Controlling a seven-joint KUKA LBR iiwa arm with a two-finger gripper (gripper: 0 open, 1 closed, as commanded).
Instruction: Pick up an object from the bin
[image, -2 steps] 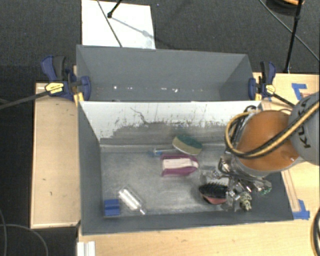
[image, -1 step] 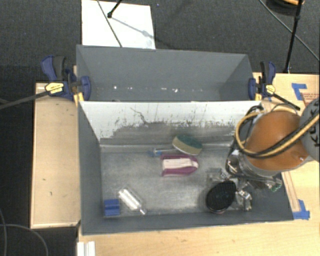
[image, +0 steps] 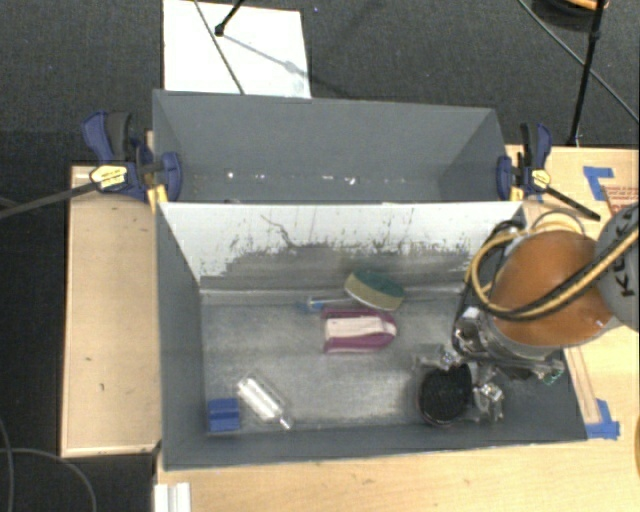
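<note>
i am hanging low in the front right corner of the grey metal bin (image: 180, 330), with my orange wrist cover (image: 545, 290) and its looped cables (image: 478, 268) sitting above my jaws. my jaws are resting down near the bin floor, just beside a black round disc (image: 441, 397). the disc is lying flat close to the front wall, and the metal of my jaws is standing at its right and upper edge, touching it or very nearly so. i cannot tell whether my jaws are open or closed, or whether the disc is sitting between them.

the other things are lying well apart from me. a purple and white pouch-like thing (image: 358, 332) is lying in the middle of the floor. an oval sponge with a green top (image: 375, 290) is resting just behind it, near the back wall, and a thin blue stick (image: 318, 303) is lying to the sponge's left. a clear plastic tube (image: 262, 400) is lying at a slant in the front left, just beside a small blue block (image: 223, 414) in the corner.
</note>
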